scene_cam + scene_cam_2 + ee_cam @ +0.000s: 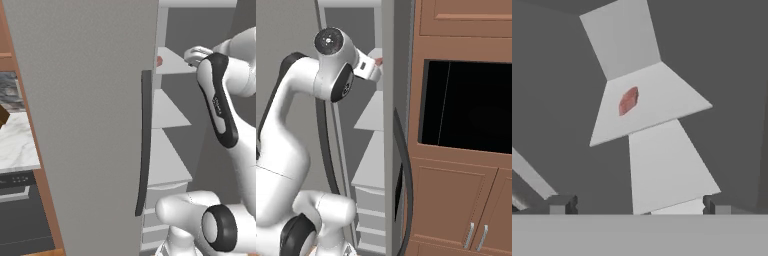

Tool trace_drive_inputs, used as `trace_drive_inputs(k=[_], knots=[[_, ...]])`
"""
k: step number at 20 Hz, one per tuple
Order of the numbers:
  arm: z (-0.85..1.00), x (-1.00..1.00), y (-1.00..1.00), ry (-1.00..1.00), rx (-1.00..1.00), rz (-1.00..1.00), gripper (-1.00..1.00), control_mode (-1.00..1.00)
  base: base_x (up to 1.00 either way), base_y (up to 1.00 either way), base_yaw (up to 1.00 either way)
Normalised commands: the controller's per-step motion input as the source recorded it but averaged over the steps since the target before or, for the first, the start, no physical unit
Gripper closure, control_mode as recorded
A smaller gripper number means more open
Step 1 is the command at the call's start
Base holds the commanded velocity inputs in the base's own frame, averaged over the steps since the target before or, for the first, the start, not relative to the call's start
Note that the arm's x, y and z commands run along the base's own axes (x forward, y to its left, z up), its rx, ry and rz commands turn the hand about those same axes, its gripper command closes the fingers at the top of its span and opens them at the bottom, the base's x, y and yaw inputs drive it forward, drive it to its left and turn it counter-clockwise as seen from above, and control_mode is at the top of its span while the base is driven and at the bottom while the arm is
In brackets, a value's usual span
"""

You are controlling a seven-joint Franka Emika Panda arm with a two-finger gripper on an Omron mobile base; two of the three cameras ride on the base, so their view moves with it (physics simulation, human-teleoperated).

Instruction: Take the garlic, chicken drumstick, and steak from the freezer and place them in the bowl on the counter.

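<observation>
From where I sat, the hand (637, 205) was spread wide and held nothing, its two dark tips standing far apart at the bottom of the hand view. It was raised level with an upper shelf (662, 97) of the open freezer (90, 125), reaching in past the long dark door handle (145, 140). Beyond the tips, on that white shelf, lay a small reddish piece (628, 100), which I took for the steak, though it was too small to be sure. I could not pick out the garlic or the drumstick. Far off to the left lay a strip of the marble desk (17, 145). I judged the step to be the approach for a first pick. The next move called for driving the hand forward over the shelf, straddling the piece, and closing.
</observation>
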Motion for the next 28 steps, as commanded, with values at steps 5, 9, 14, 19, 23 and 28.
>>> trace_drive_inputs(k=[5, 9, 14, 19, 23, 28], knots=[[0.14, 1.0, 0.0, 0.11, 0.05, 0.0, -1.0, -1.0, 0.0, 0.0, 0.0], [0.0, 0.92, 0.0, 0.12, 0.0, 0.01, -1.0, -1.0, 0.0, 0.0, 0.0], [-0.07, 0.8, 0.0, 0.12, 0.0, 0.03, -1.0, -1.0, 0.0, 0.0, 0.0], [-0.24, 0.51, 0.0, 0.03, 0.0, 0.04, -1.0, -1.0, 0.0, 0.0, 0.0], [-0.19, 0.48, 0.0, 0.0, 0.0, 0.04, -1.0, -1.0, 0.0, 0.0, 0.0], [-0.4, 0.57, 0.0, 0.01, 0.0, 0.04, -1.0, -1.0, 0.0, 0.0, 0.0]])
